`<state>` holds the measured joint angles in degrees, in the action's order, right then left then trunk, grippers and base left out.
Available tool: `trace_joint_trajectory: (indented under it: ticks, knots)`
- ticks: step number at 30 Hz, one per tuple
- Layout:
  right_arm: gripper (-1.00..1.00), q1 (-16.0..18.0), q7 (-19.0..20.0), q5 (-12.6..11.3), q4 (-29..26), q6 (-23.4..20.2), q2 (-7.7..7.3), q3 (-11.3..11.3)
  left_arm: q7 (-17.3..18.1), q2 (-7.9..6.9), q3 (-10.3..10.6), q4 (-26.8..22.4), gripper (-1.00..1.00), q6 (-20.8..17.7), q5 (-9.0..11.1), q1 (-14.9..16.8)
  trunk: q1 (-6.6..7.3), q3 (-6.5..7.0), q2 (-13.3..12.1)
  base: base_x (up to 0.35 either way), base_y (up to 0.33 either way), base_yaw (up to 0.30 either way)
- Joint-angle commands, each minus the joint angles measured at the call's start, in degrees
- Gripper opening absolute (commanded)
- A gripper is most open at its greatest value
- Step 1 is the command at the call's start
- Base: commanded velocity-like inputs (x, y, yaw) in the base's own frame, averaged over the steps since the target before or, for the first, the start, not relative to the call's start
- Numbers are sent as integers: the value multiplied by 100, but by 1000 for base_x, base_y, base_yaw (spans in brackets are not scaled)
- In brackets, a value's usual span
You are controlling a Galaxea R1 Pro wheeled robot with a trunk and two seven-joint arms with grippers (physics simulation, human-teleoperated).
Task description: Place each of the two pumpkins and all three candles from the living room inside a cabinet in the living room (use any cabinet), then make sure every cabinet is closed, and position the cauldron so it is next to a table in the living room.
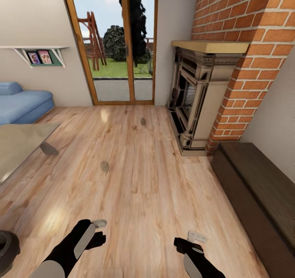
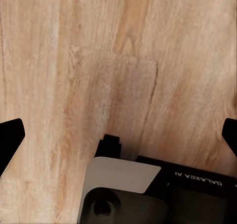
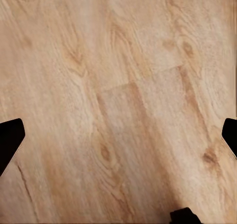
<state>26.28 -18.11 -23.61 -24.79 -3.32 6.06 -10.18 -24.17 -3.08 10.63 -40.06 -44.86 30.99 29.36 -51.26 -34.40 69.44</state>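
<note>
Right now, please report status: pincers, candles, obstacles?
Both pincers, left and right, open and empty. Two candles on floor, near and far. Cabinet shut. Path clear.

**Living room, looking toward the patio door**

We note a pale wood plank floor (image 1: 139,179) across the frame, with bright sheen patches at lower left. At top centre, a wood-framed glass door (image 1: 119,44) gives onto lawn, dark shrubs and blue sky. Upper right, a red brick chimney (image 1: 254,57) rises behind an ornate beige fireplace surround (image 1: 196,98). At left we log a blue sofa (image 1: 22,104), a white wall shelf (image 1: 39,53) carrying two framed pictures, and a grey tabletop (image 1: 20,145). Walls are plain beige.
</note>
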Motion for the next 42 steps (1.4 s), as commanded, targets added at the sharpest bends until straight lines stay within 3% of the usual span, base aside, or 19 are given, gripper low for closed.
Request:
trace_joint_trajectory:
  ticks: [1,11,32,42]
  knots:
    - [100,-2,0,1,0,7,-2,0,0,0,0,1,100,-1,1,0,0,0,0,332,0,-207]
    - [100,-246,4,27,1,41,-12,11,0,0,5,1,100,-5,12,0,0,0,0,332,0,-39]
    - [100,-264,0,18,-16,42,0,2,0,-9,-3,0,100,-6,39,2,0,0,0,329,0,-1]
    - [100,-264,0,9,-9,42,0,17,0,-8,-1,1,100,-6,39,1,0,-7,0,312,14,-213]
